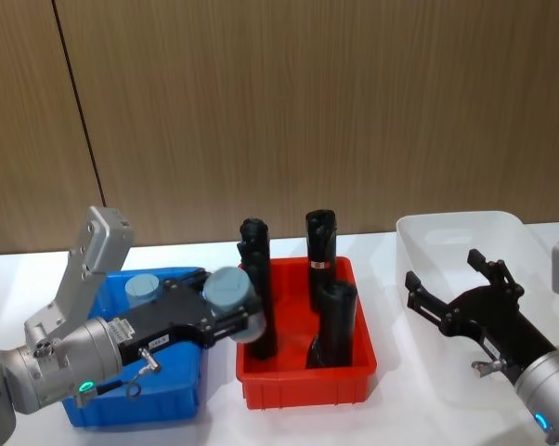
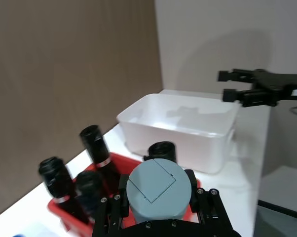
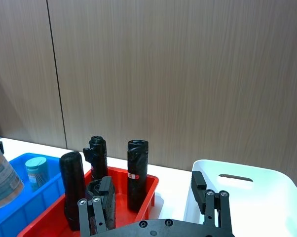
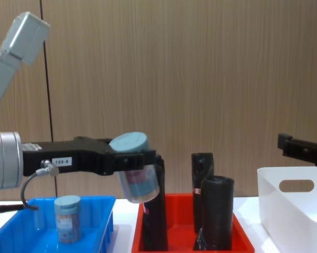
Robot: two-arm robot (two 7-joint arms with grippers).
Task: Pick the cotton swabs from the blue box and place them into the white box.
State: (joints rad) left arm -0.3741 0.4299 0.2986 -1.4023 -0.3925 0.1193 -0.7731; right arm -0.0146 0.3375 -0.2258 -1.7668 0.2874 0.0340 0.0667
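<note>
My left gripper point(image 1: 235, 311) is shut on a cotton swab jar point(image 1: 231, 290) with a grey-blue lid and holds it in the air, tilted, over the gap between the blue box point(image 1: 182, 404) and the red bin. The chest view shows this jar point(image 4: 135, 174) with its lower end at about rim height. A second jar of cotton swabs point(image 1: 142, 288) stands upright inside the blue box. Off to the right, the white box point(image 1: 428, 232) holds nothing I can see. My right gripper point(image 1: 444, 269) hovers open over the white box, nothing between its fingers.
A red bin point(image 1: 307, 381) stands between the blue box and the white box, holding several tall black rolls point(image 1: 321, 246). The held jar is close beside the nearest black roll point(image 1: 256, 297). A wooden wall runs behind the white table.
</note>
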